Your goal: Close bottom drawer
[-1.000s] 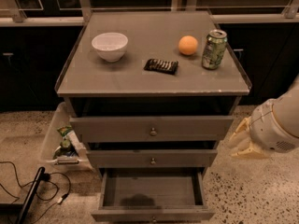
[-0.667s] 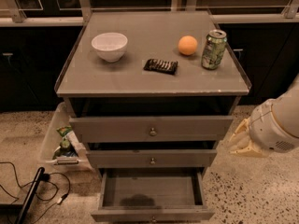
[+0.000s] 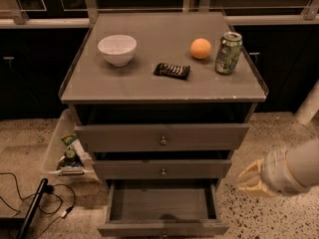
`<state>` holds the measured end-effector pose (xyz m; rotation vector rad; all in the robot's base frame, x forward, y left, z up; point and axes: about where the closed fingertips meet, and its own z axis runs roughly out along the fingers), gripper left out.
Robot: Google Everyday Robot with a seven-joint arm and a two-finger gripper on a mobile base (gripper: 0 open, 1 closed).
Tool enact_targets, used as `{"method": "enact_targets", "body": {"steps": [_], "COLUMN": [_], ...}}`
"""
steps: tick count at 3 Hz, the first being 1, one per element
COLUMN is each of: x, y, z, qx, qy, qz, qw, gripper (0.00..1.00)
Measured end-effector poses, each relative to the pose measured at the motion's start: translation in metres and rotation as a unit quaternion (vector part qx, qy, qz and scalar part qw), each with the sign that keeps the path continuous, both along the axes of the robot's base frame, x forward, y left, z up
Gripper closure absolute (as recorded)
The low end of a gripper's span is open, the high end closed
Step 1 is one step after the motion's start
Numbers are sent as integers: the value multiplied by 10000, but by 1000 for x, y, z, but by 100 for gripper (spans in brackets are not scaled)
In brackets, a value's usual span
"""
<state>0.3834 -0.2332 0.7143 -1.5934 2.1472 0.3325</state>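
In the single camera view, a grey wooden three-drawer cabinet (image 3: 164,86) is standing on a speckled stone floor (image 3: 271,218). Its flat top is carrying a round white bowl (image 3: 117,49), an orange fruit (image 3: 201,48), a green drinks can (image 3: 228,53) and a dark wrapped snack bar (image 3: 172,70). None of these is playing a part in the job.

The bottom drawer (image 3: 162,227), grey wood with a slim front and a small brass knob, is hanging pulled well out at the foot of the cabinet. Its tray is looking bare and its front is reaching the lower edge of the view. The middle grey drawer (image 3: 162,169) and the top grey drawer (image 3: 162,136) are sitting pushed in, or nearly so.

The pale cream gripper (image 3: 251,178) is hovering to the right of the cabinet, apart from it and touching nothing, pointing left at about the height of the two lower drawers. Whether it is spread or pressed together, I cannot tell. It is probably holding off to the side because the push has to land on the drawer's front, ideally near the knob so the drawer is running in straight.
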Motion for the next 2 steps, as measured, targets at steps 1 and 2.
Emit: {"method": "enact_targets", "body": {"steps": [1,2], "x": [6,6], "y": [-7,-10], "z": [-78,-130], "qx": [663,935], "qy": [-120,10], "qz": [-181,-253], "qw": [9976,9953], "gripper": [100,100]}}
